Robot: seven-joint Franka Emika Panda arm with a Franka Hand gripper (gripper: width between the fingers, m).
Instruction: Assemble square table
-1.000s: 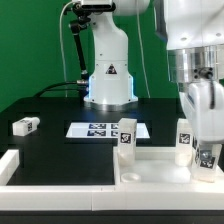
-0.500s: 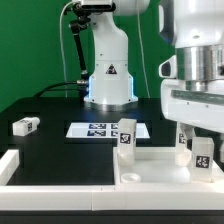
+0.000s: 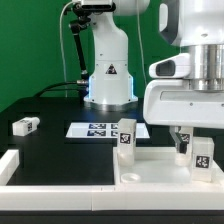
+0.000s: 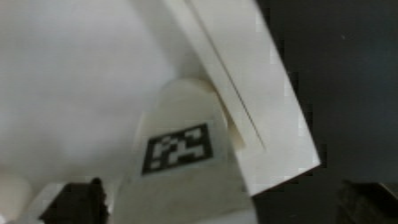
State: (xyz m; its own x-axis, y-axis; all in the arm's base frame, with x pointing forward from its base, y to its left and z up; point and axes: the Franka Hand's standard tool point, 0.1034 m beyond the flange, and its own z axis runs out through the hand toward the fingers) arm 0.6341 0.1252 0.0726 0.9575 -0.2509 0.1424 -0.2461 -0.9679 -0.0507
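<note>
The white square table top (image 3: 160, 168) lies at the front on the exterior view's right, rim up. A tagged white leg (image 3: 127, 134) stands at its far left corner. Two more tagged legs (image 3: 183, 147) (image 3: 203, 156) stand near its right side. A fourth leg (image 3: 25, 126) lies loose on the black table at the left. My gripper (image 3: 192, 133) hangs open just above the rightmost leg. In the wrist view that leg (image 4: 178, 150) rises between my spread fingers (image 4: 75, 203), apart from both, with the top's rim (image 4: 249, 90) beside it.
The robot base (image 3: 108, 75) stands at the back centre. The marker board (image 3: 98, 129) lies flat in front of it. Long white border rails (image 3: 50, 172) run along the front left edge of the table.
My gripper has opened around the rightmost leg, which stays standing on the table top. The other legs have not moved.
</note>
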